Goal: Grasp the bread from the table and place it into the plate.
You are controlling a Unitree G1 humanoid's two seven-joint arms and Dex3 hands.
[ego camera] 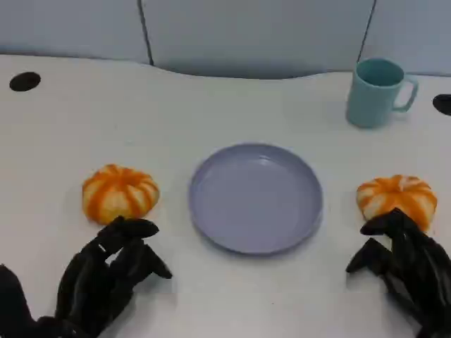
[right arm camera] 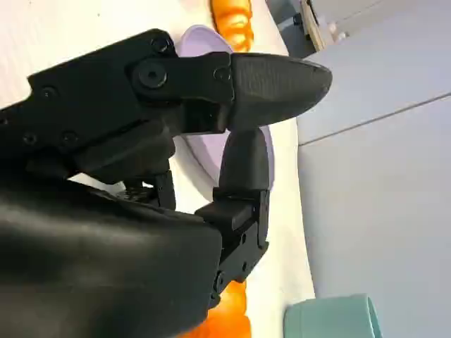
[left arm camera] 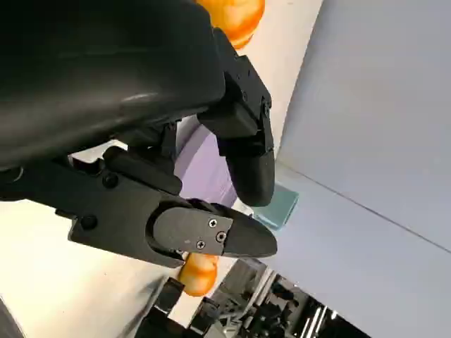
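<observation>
Smooth white table [ego camera: 211, 120], round lavender plate [ego camera: 255, 197], ribbed orange breads [ego camera: 120, 192]

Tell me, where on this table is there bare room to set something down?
The round lavender plate is empty. Bare white table stretches behind it, left of the teal mug. Crowded spots: each orange-striped bread roll with a black hand beside it.

A mug and two dark holes on my table

Before me, a pale teal mug [ego camera: 377, 91] stands upright at the far right of the white table [ego camera: 211, 113], its handle turned right. A dark round hole [ego camera: 25, 82] sits at the far left edge, another hole [ego camera: 443, 104] at the right edge beside the mug. Grey panels [ego camera: 254, 35] rise behind.
</observation>
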